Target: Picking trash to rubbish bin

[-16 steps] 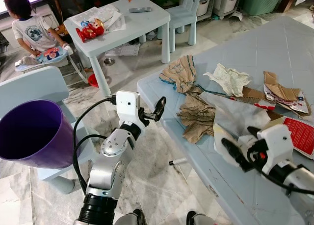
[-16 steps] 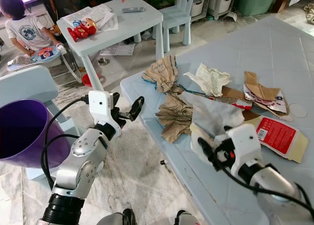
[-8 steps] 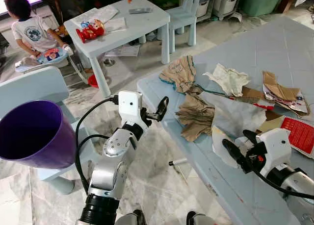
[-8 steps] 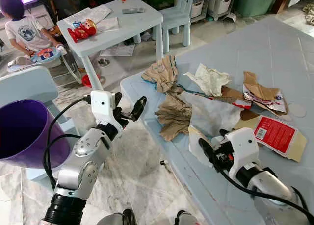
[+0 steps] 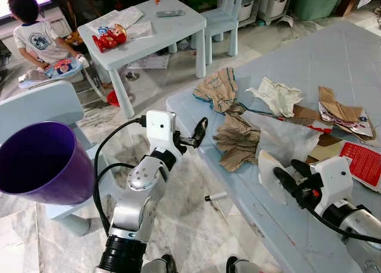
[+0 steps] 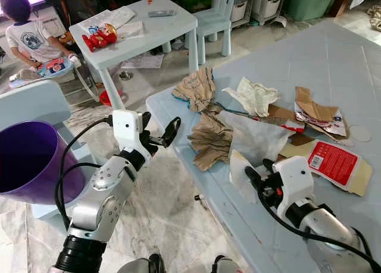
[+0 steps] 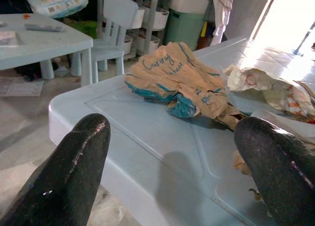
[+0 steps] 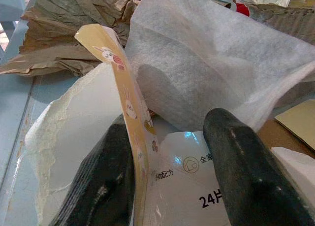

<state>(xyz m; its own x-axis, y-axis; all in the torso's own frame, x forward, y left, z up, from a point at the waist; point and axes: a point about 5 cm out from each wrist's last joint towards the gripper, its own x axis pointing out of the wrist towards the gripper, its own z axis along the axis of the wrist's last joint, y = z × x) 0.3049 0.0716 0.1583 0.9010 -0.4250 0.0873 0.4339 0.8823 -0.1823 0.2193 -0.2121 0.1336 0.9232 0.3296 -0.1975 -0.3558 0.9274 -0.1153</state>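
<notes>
Your right pincer (image 5: 287, 176) is open around a glossy torn white wrapper (image 5: 269, 173), long axis toward 12 o'clock; left pincer (image 5: 197, 132) hangs released beside the counter (image 5: 262, 237).

- Your torn white wrapper (image 5: 269, 173) stands on edge near the bench's front edge, between the right gripper's (image 5: 293, 176) open fingers.
- Crumpled brown paper bags (image 5: 238, 140) lie just beyond it.
- The purple rubbish bin (image 5: 38, 163) stands upright, well apart.

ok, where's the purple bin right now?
Head views: the purple bin sits far left, on the floor side beyond the left arm, on the seat of a pale blue chair, well away from the table.
</notes>
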